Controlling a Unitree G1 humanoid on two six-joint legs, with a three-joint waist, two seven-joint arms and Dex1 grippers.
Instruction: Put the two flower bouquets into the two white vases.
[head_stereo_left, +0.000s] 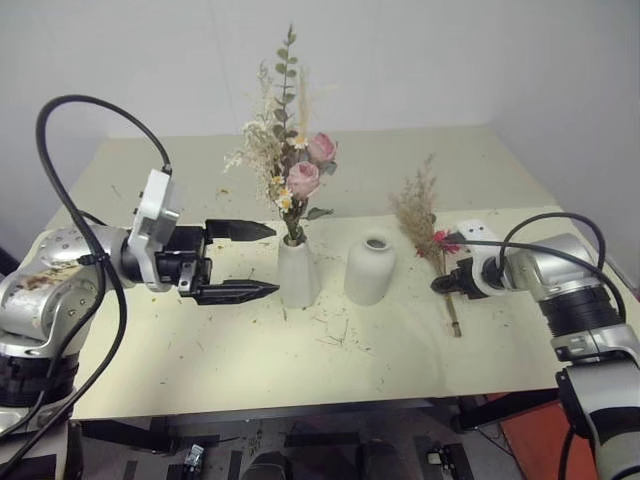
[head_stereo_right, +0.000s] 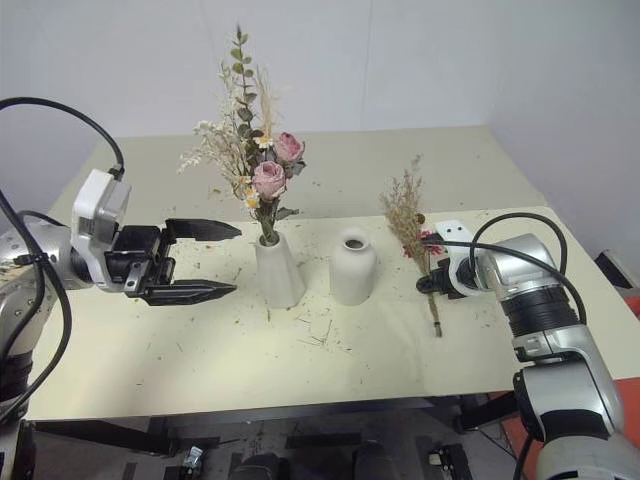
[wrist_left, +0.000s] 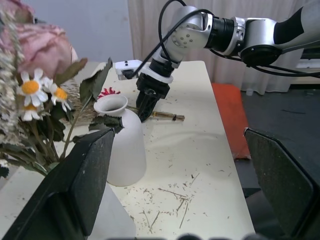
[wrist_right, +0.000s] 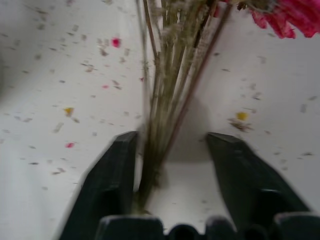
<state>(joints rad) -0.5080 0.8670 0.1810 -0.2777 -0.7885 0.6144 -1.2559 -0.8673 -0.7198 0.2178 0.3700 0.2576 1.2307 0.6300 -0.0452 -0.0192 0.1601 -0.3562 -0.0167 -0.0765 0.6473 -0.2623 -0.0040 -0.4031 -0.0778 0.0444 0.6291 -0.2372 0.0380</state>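
I see the taller vase (head_stereo_left: 298, 272) holding the rose bouquet (head_stereo_left: 292, 160) upright; the rounded vase (head_stereo_left: 369, 269) beside it stands empty. My left end effector (head_stereo_left: 262, 262) is spread wide near them. The slim bouquet (head_stereo_left: 432, 240) lies on the tabletop (head_stereo_left: 200, 360), its stems between my right end effector's (wrist_right: 170, 150) parted fingers.

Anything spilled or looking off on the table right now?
Dried bits and stem scraps litter the table in front of both vases, shed from the flowers. The slim bouquet lies flat by the empty rounded vase.
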